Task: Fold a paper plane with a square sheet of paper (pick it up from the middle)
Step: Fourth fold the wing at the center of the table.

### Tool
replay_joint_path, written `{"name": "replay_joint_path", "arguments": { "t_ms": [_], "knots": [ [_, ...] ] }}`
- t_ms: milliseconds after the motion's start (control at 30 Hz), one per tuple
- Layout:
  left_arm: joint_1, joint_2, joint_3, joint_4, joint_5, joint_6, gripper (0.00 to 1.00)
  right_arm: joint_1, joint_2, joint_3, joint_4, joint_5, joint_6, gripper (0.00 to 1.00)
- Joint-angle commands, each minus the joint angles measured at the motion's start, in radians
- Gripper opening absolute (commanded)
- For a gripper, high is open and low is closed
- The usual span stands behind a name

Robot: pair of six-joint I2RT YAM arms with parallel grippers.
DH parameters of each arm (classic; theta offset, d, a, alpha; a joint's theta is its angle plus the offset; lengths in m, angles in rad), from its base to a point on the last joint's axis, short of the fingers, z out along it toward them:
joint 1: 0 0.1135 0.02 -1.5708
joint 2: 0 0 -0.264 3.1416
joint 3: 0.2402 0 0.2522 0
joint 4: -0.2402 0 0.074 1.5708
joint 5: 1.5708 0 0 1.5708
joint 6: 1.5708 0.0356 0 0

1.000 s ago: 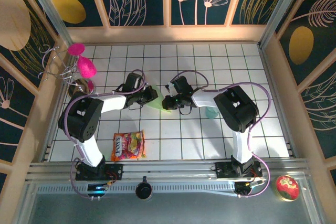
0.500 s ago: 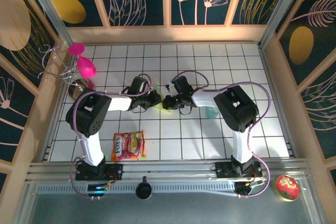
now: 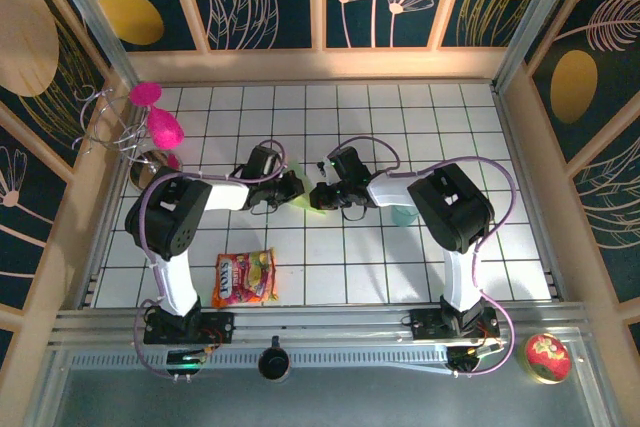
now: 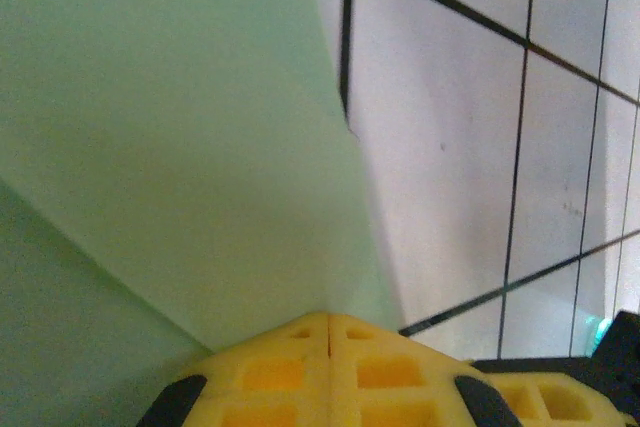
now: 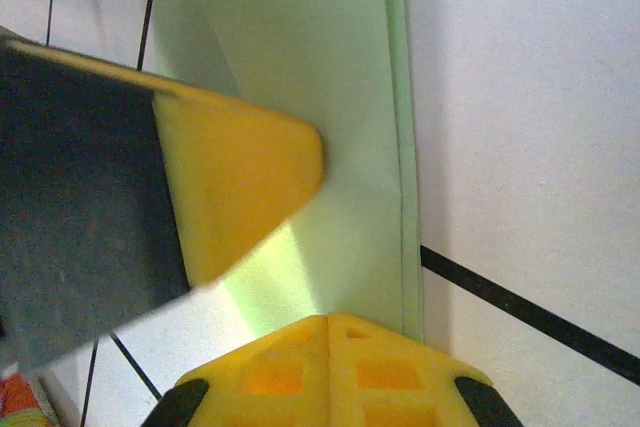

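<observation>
Pale mint-green paper, folded in layers, creased

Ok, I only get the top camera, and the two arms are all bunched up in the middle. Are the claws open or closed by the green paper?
Observer: On the left wrist camera the left gripper is shut, its yellow tips together at the edge of the green paper.
Operator: And the other claw?
Observer: On the right wrist camera the right gripper is shut too, with its tips against the paper. I can't tell if any paper is pinched between them.
Operator: Is it folded yet?
Observer: Yes. The right wrist camera shows two layers stacked along one long edge.
</observation>
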Motion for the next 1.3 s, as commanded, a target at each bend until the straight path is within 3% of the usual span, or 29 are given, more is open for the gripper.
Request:
{"name": "replay_joint_path", "arguments": {
  "t_ms": [0,500,800,933,1100,1267],
  "knots": [
    [0.083,0.03,0.006,-0.051,-0.096,0.035,0.02,0.006,0.086,-0.098,-0.249,0.074,0.025,0.0],
    [0.251,0.101,0.152,-0.13,-0.13,0.154,0.03,0.006,0.075,-0.123,-0.22,0.067,0.05,0.0],
    [0.28,0.116,0.241,-0.191,-0.143,0.211,0.03,0.0,0.047,-0.088,-0.183,0.02,0.07,0.01],
    [0.28,0.045,0.249,-0.219,-0.128,0.212,0.06,-0.007,-0.01,-0.024,-0.11,-0.026,0.102,0.07],
    [0.268,-0.064,0.166,-0.164,-0.041,0.134,0.14,-0.037,-0.103,0.029,0.05,-0.065,0.168,0.25],
    [0.226,-0.156,-0.016,0.043,0.09,-0.012,0.22,-0.089,-0.122,0.045,0.075,-0.031,0.14,0.37]
  ]
}}
